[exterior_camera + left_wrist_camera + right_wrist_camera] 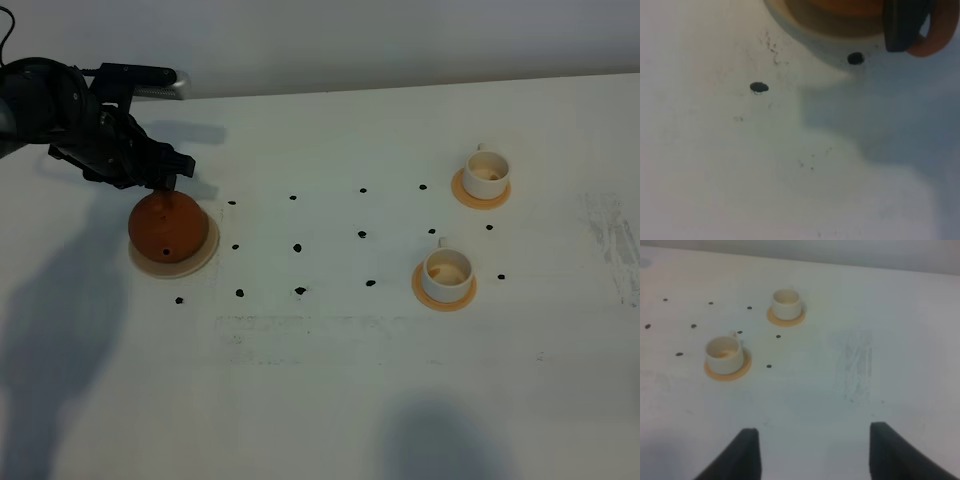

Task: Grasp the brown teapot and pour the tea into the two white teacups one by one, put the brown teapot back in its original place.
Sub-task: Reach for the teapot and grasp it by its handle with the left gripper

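The brown teapot stands on the cream coaster at the left of the table. My left gripper is at the teapot's far side, by its handle. In the left wrist view one dark finger lies against the orange-brown handle loop. The other finger is out of view. The two white teacups stand on orange saucers at the right. They also show in the right wrist view. My right gripper is open and empty, well short of the cups.
Small black dots mark a grid on the white table between the teapot and the cups. A scuffed patch lies near the right edge. The wall runs along the far table edge.
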Tool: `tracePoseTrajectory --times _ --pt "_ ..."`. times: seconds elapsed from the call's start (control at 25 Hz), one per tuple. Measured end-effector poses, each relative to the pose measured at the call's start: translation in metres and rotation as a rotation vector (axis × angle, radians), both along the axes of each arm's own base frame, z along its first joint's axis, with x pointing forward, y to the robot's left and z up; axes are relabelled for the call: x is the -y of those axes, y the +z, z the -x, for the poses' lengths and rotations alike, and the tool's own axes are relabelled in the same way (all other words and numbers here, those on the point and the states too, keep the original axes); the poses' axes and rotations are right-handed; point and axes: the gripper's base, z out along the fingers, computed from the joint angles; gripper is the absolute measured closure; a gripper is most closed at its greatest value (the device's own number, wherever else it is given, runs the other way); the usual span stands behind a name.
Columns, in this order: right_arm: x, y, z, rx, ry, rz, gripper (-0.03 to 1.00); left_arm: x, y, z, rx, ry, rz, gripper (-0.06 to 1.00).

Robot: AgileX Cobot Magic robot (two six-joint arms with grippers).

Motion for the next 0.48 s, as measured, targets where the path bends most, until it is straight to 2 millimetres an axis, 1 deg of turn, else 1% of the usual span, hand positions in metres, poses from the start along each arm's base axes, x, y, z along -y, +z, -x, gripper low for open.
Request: tracePoseTrajectory --times 0.48 --pt "0.0 0.0 0.0 0.0 0.0 0.0 0.5 -0.0026 0.0011 0.002 -0.024 -0.014 -0.041 0.41"
